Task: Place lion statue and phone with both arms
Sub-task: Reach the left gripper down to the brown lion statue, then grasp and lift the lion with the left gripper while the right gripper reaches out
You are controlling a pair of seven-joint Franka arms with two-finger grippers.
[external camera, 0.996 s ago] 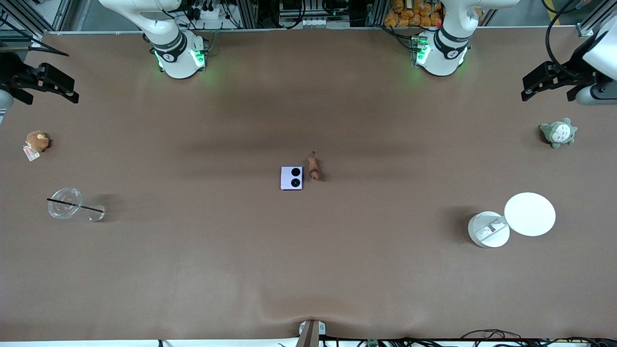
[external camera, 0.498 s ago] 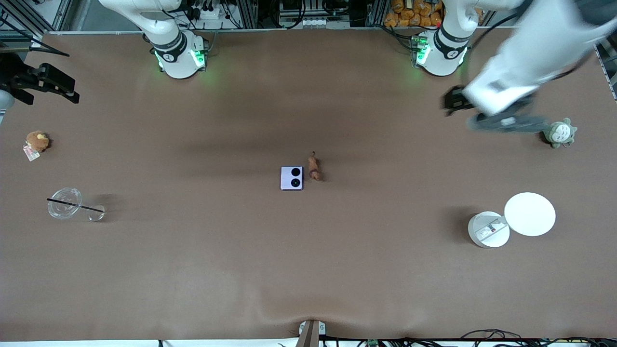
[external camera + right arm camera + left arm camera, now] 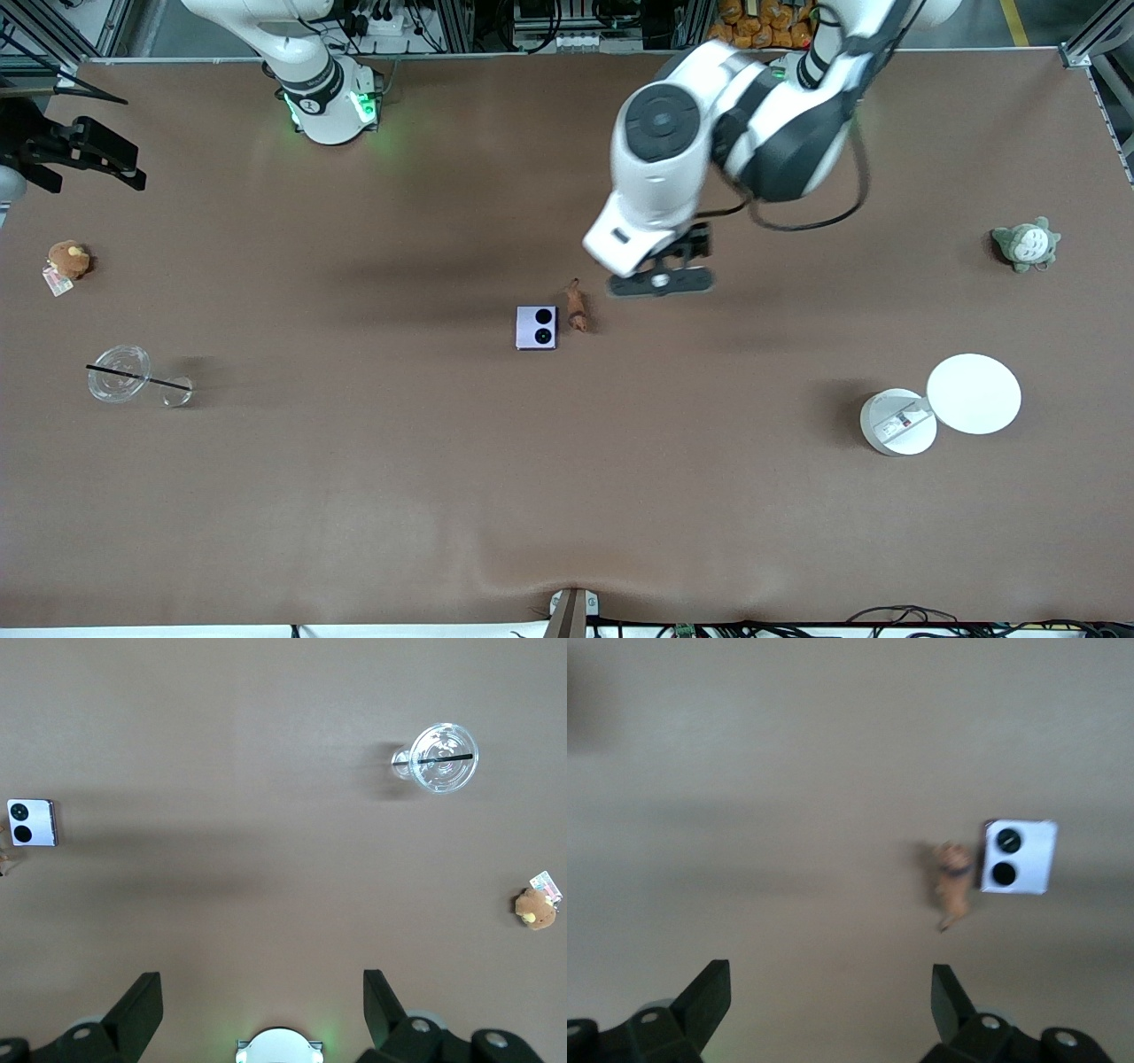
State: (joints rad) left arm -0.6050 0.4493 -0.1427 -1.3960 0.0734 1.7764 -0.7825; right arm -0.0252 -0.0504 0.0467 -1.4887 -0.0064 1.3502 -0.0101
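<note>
Left gripper [image 3: 660,282], jaws wide, hangs just beside the lion statue [image 3: 577,308] toward the left arm's end, whose long axis apparently runs toward the bases, while the right gripper [image 3: 257,1010], jaws also wide, waits.

Lion statue [image 3: 4,864] cut by right wrist view's edge

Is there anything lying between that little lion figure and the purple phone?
Nothing: only a narrow strip of bare table separates the lion statue from the phone. The front and left wrist views both show it.
</note>
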